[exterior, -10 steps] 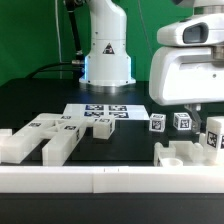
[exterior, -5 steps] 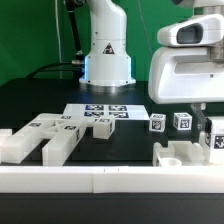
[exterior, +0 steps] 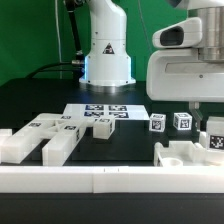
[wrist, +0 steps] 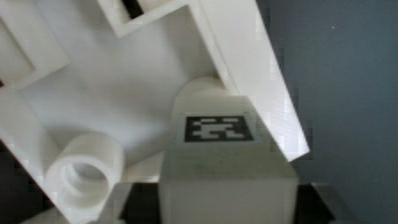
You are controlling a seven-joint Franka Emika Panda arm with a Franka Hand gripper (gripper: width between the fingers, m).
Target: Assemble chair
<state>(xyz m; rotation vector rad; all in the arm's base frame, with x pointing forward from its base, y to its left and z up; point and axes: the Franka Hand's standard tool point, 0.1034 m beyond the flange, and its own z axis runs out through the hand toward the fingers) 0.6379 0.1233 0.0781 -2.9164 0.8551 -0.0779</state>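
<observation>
Grips an upright tagged block [exterior: 213, 138] in the hand [exterior: 206, 117], closed tight on its sides, at 4 o'clock in the exterior view, beneath the big white wrist housing [exterior: 190, 65]. Cannot tell whether that block rests on the black surface [exterior: 130, 140] or hangs just clear of it.

Just in front, toward 5 o'clock, a low slotted chair piece [exterior: 178, 156] with raised walls. Touching the block or apart: not clear.

At 3 o'clock, near the block, two small tagged cubes [exterior: 157, 122] [exterior: 181, 121] side by side on the surface.

At 8 o'clock, well apart from the hand, chunky chair blocks [exterior: 45, 138] lying flat with tags on top.

Near the centre, the marker board [exterior: 100, 112]. Behind it at 12 o'clock, the arm's base [exterior: 107, 50]. Along 6 o'clock, a long border rail [exterior: 100, 182].

In the wrist view, the gripped block [wrist: 222, 150] seen close, its square tag facing the camera. Behind it the slotted chair piece [wrist: 107, 90], with a round white socket [wrist: 80, 175] beside the block.
</observation>
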